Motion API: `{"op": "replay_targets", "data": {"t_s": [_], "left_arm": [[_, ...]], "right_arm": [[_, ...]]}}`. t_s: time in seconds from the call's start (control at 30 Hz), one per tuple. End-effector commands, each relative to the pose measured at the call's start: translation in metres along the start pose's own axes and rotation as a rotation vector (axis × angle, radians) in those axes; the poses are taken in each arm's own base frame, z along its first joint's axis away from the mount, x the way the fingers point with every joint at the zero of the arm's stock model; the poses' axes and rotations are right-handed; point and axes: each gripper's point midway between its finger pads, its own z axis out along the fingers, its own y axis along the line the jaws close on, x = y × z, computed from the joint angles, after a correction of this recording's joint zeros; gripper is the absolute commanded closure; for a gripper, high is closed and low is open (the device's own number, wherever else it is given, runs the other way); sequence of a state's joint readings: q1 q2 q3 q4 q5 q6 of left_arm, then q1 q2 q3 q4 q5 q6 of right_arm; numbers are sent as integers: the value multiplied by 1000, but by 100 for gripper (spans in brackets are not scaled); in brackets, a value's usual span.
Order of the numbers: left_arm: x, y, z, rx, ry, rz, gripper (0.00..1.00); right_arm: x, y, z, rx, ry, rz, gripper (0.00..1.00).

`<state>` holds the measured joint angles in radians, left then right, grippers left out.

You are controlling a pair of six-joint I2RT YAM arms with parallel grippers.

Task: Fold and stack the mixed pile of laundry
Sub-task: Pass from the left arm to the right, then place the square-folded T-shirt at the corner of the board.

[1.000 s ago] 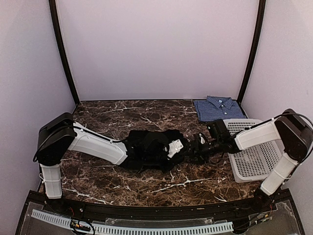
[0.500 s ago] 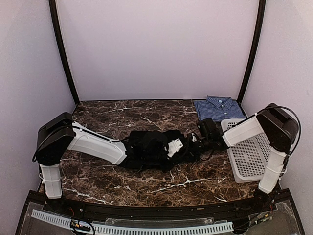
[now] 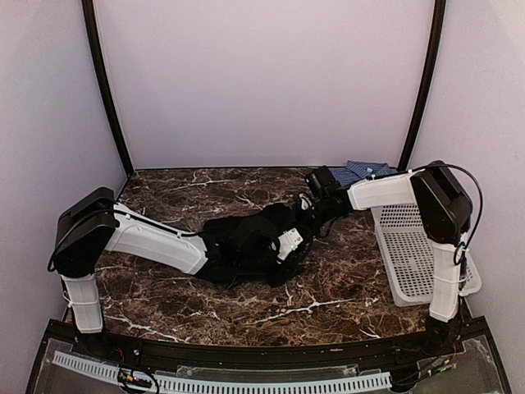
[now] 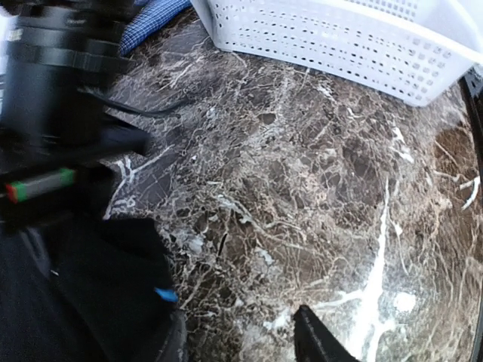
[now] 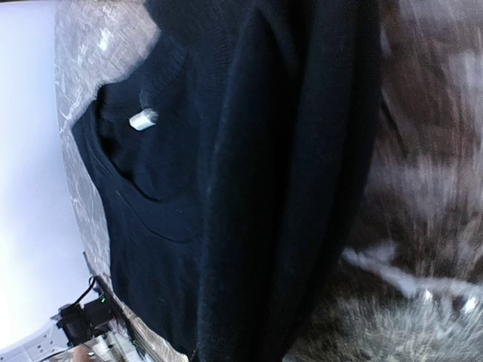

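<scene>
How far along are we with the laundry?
Done: the checked shirt lies folded at the back right. In hand: the right end effector is shut on an edge of the black garment; the left end effector is open over it. Left: finish folding it and stack it with the shirt.

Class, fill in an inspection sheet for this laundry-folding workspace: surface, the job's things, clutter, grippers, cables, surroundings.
Surface: dark veined marble table; no spills seen.
Job's things: black garment lies rumpled mid-table. The checked shirt lies folded at the back right, apart from it and partly behind the right arm.
Clutter: white basket on the right side of the table.
Grippers: left gripper is open, at the garment's right end. Right gripper is shut on the garment's far edge.
Cables: black cable loops past the right arm's elbow.
Surroundings: plain pale walls and black corner posts; a white slotted strip along the table's front, and some equipment beyond the table.
</scene>
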<state>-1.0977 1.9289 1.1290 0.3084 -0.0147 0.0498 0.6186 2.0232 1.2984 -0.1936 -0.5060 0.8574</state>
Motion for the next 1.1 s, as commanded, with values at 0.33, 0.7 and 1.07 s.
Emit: {"op": "replay_targets", "data": {"t_s": [0.33,0.7,1.07], "left_arm": [[24,4,-35,-6,81,-184,7],[31,-21,-35,135,96,-246,1],[43,-22,-29,135,149,-244,1]], "right_arm": [[-145,-19,-56,510,-119,-534,100],[-215,-43,-143,705,-298,-608,100],[-247,-22,-210,787,-439,-634,100]]}}
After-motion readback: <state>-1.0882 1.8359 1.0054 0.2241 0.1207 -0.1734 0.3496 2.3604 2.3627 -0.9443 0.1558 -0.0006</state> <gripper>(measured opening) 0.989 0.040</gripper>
